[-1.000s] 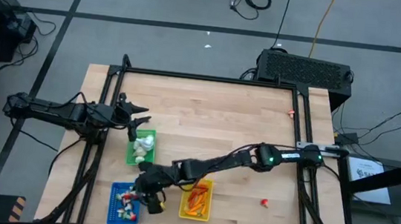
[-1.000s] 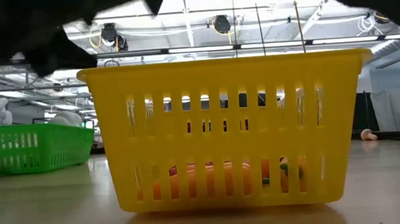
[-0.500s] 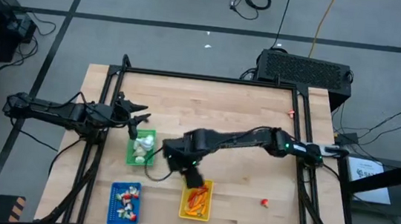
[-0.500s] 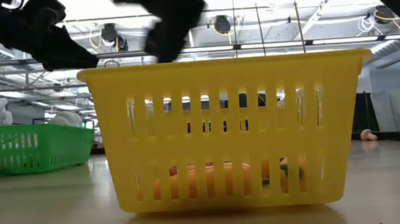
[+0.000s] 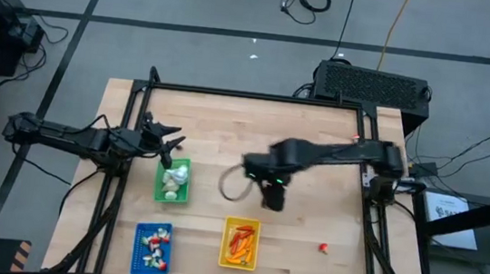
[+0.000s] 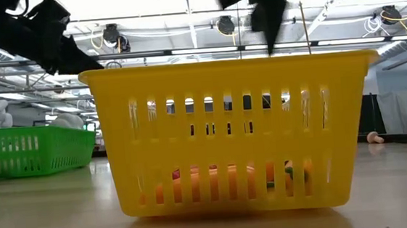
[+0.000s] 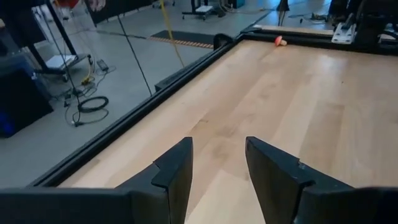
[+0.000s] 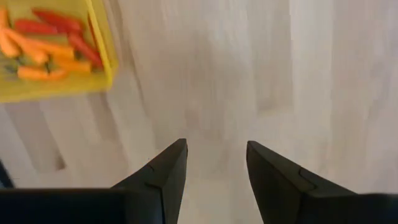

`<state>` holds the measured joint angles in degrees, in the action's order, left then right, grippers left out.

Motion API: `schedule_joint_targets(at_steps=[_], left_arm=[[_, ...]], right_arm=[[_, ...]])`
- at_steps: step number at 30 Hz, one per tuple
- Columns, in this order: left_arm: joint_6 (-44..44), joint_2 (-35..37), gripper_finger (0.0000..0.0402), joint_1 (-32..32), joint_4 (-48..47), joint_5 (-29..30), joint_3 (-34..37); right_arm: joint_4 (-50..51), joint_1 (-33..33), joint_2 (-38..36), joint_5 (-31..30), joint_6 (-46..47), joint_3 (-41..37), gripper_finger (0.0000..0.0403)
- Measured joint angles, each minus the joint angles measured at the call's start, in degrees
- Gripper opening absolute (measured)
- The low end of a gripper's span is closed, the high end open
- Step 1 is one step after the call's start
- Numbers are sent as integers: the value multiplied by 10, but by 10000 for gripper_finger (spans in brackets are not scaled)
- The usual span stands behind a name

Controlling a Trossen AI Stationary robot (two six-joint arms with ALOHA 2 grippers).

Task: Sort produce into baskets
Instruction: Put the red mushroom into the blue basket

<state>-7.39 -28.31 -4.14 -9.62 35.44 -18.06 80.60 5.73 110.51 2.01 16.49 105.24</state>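
At the near edge of the worktop [image 5: 316,154] sit the blue basket [image 5: 152,246], holding small red-and-white pieces, and to its right the yellow basket [image 5: 240,243], holding orange carrots and red peppers; a stray red piece [image 5: 323,248] lies alone on the bare wood to the right of the yellow one. Farther back on the left, the green basket [image 5: 173,181] holds white bulbs [image 5: 176,177]. The right gripper [image 8: 211,171] hangs over open wood just beyond the yellow basket, its fingers spread with nothing between them. The left gripper [image 7: 217,168] waits at the left side just past the green basket, its fingers likewise spread and empty. Another small red piece [image 5: 354,137] rests near the far right corner. The produce looks like light, hard plastic, likely to skid or roll if nudged, so a pinch across the middle of each piece would probably serve best. No brand, label or writing can be read anywhere.
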Motion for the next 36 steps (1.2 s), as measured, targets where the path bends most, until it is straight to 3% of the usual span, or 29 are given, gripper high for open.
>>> schedule_joint_targets(at_steps=[6, 10, 14, 22, 27, 31, 36], left_arm=[[44, -2, 157, 0, 61, -8, 8], [67, -2, 157, 0, 100, -34, 8], [83, -2, 157, 0, 139, -71, 8], [82, -3, 157, 0, 158, -74, 8], [83, -11, 157, 0, 173, -74, 8], [93, -22, 157, 0, 183, -74, 8], [102, -37, 157, 0, 186, -74, 8]], right_arm=[[-72, 68, -136, 0, 219, -234, 157], [-94, 131, -189, 54, 357, -330, 157], [-96, 184, -214, 71, 444, -361, 157], [-113, 265, -217, 81, 521, -381, 163], [-131, 285, -217, 138, 582, -399, 200], [-201, 299, -217, 179, 611, -449, 238], [-209, 286, -216, 167, 627, -488, 277]])
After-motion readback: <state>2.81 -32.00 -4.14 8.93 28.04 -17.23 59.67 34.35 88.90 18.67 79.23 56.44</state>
